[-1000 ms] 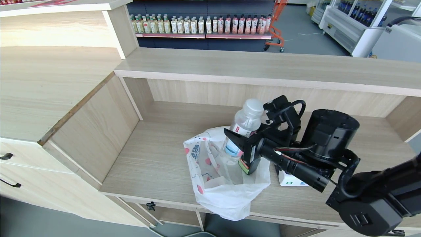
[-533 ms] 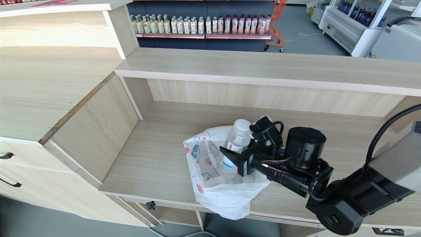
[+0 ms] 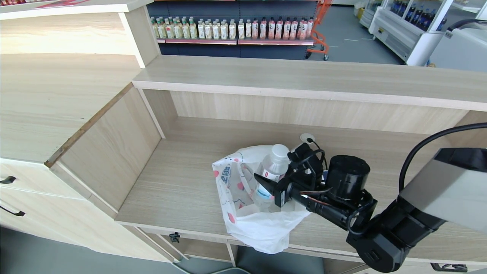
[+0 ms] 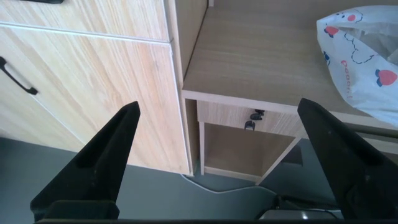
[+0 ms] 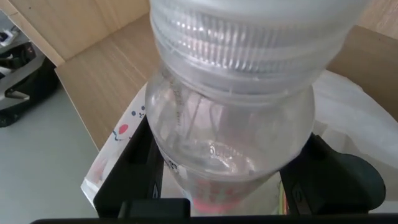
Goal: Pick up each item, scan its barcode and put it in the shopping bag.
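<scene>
Item: water bottle (image 3: 276, 163), clear plastic, upright, lower half inside the shopping bag (image 3: 247, 224) on the worktop (image 3: 179, 190); was clamped at mid-body by the right gripper (image 3: 274, 178). Judged light, smooth, squashable; best taken at the label band. The left gripper (image 4: 219, 124) was spread wide, empty.

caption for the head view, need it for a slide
The right gripper holds a clear water bottle upright, its base down in the open shopping bag on the wooden counter.

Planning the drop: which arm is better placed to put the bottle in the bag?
Right. The right end effector holds the bottle in the bag; the left end effector is open and empty, off by the cabinet.
</scene>
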